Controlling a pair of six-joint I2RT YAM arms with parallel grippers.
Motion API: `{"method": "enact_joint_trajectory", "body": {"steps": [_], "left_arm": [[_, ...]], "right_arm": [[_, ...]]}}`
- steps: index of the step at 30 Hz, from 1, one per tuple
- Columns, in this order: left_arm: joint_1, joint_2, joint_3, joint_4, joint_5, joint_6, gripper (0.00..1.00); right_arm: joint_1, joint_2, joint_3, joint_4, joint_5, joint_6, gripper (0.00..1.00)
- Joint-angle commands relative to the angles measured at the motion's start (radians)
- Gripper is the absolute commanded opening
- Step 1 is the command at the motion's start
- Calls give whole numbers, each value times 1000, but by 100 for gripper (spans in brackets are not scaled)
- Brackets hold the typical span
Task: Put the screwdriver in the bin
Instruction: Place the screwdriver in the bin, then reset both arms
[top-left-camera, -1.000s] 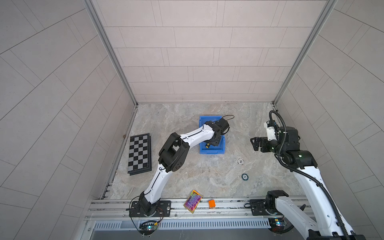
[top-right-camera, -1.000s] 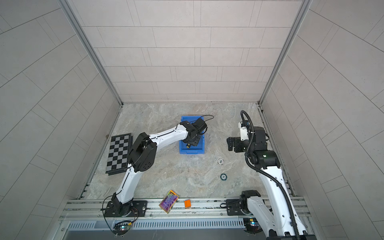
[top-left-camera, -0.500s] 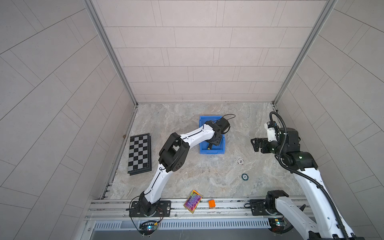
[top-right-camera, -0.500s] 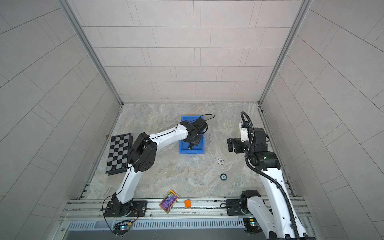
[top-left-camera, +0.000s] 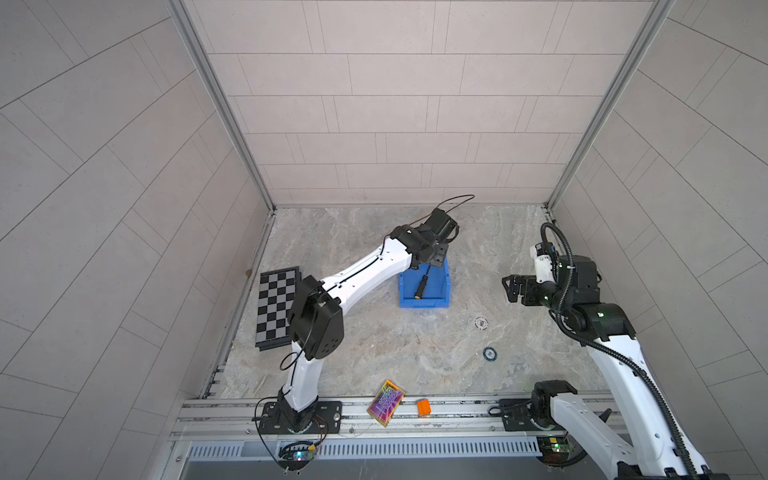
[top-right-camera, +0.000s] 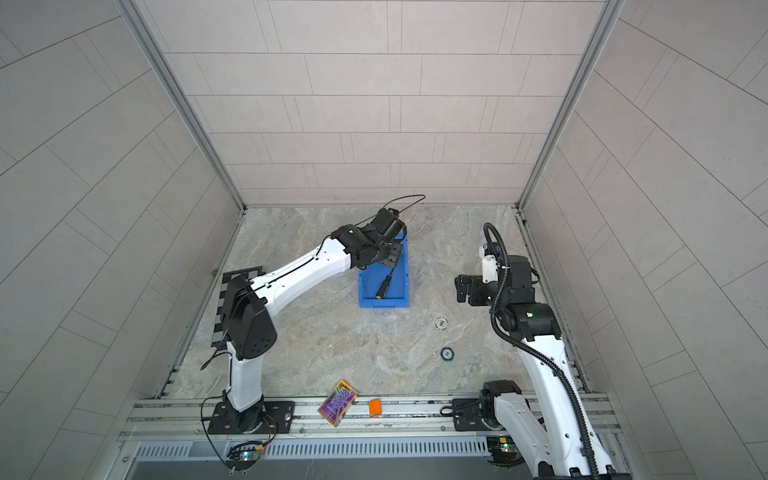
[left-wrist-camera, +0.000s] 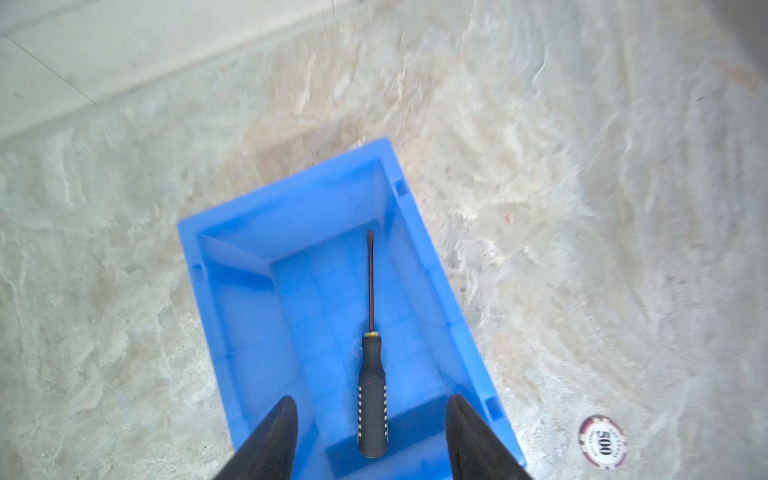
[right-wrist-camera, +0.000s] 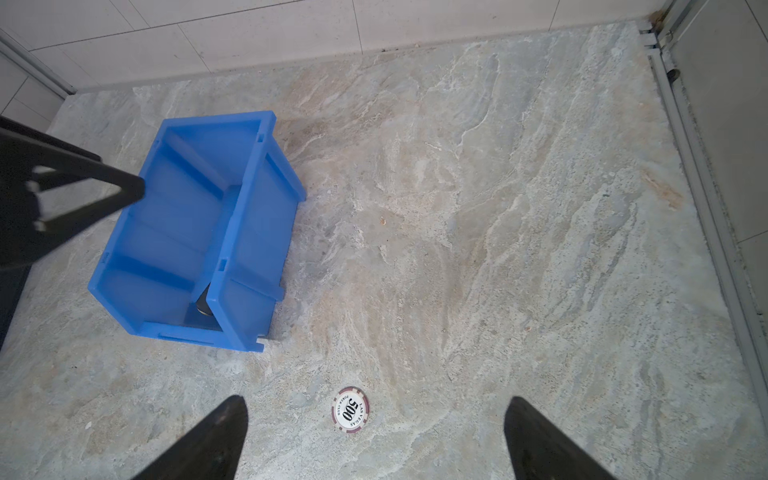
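The screwdriver (left-wrist-camera: 372, 395), black with yellow dots on its handle, lies inside the blue bin (left-wrist-camera: 232, 291). No finger touches it. In both top views the screwdriver (top-left-camera: 420, 286) (top-right-camera: 385, 282) points its yellow butt at the low front lip of the bin (top-left-camera: 424, 305) (top-right-camera: 384, 304). My left gripper (left-wrist-camera: 372, 398) hangs open above the bin's back half (top-left-camera: 434, 254) (top-right-camera: 388, 259), fingers either side of the handle and clear of it. My right gripper (right-wrist-camera: 377, 399) stands open and empty over the floor to the right of the bin (top-left-camera: 509, 286) (top-right-camera: 461, 286).
A white poker chip (top-left-camera: 481, 322) (right-wrist-camera: 350, 410) and a dark green chip (top-left-camera: 490, 353) lie on the stone floor right of the bin. A checkerboard (top-left-camera: 276, 307) sits at the left wall. A colourful card box (top-left-camera: 385, 402) and an orange block (top-left-camera: 424, 406) rest on the front rail.
My left gripper's jaws have spread and it has drawn up and back from the bin, leaving the screwdriver lying inside. The right arm has hardly moved.
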Motion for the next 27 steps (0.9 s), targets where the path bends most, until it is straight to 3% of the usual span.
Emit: {"method": "enact_joint_trajectory", "body": {"steps": [1,6,9,16,20,24,27], "left_arm": [[-1,-97,-51,92,-48,62,66],[10,-215,-133,172,-130,129,80],[34,-310,-231,259,-153,172,99],[201,-601,-617,567,-135,249,99],[355,-747,-806,696,-104,245,100],[489,-878,-971,807,-53,224,100],[541,-941,-1057,872,-69,246,99]], "right_arm": [[10,14,14,12,-7,26,98],[35,31,1,73,9,48,97],[55,54,-24,141,39,46,97],[57,182,-102,362,145,0,99],[57,235,-142,497,209,-12,99],[57,250,-143,545,242,-48,100],[55,229,-144,557,268,-53,100]]}}
